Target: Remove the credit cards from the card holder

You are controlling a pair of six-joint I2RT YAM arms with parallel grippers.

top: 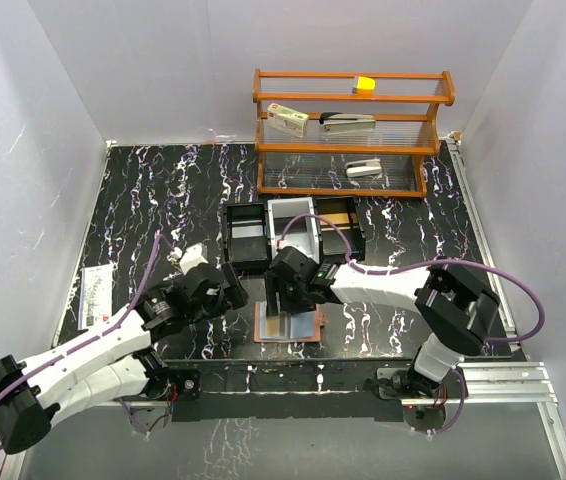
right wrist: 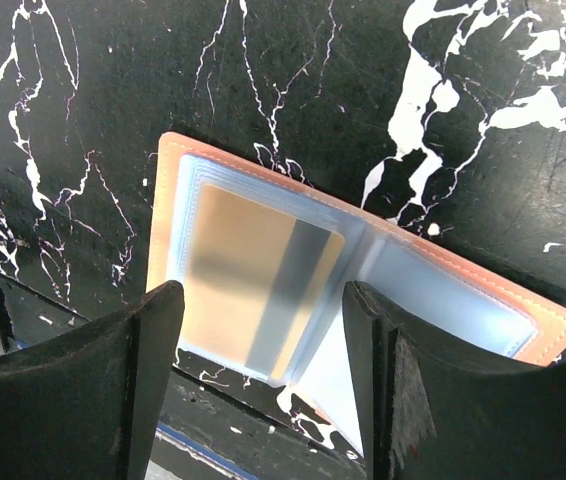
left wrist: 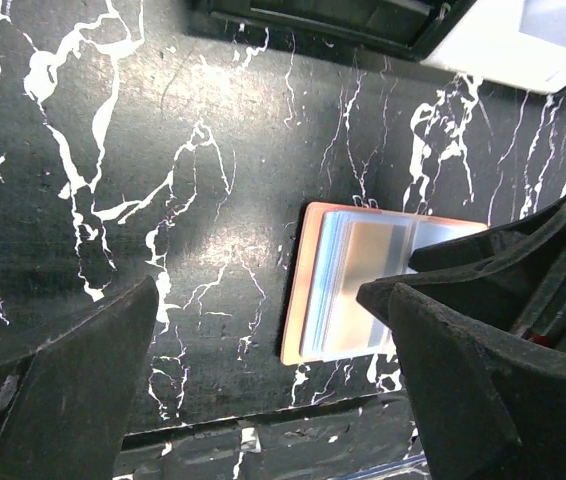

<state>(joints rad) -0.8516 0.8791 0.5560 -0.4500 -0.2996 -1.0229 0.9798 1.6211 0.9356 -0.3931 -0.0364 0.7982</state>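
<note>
1. Card holder: a salmon-pink bifold, lying open and flat on the black white-veined worktop. It sits at the near edge, between the two arm bases. The right wrist view shows its stitched rim and pale clear pockets.
2. Credit card: one yellow-orange card with a grey stripe, inside a clear pocket of one half of the holder. Any other cards cannot be made out.
3. Right gripper: poised over the holder, pointing down. Its fingers are moderately spread on either side of the pocketed card and hold nothing. Whether they touch the holder cannot be told.
4. Left gripper: just left of the holder. Its fingers are wide apart and hold nothing. Bare worktop lies between them, with the holder's edge near one finger.
5. Black three-part tray: on the worktop beyond the holder, near it.
6. Wooden shelf rack: at the far edge. It carries a pale yellow-green box, a stapler and a yellow block.
</note>
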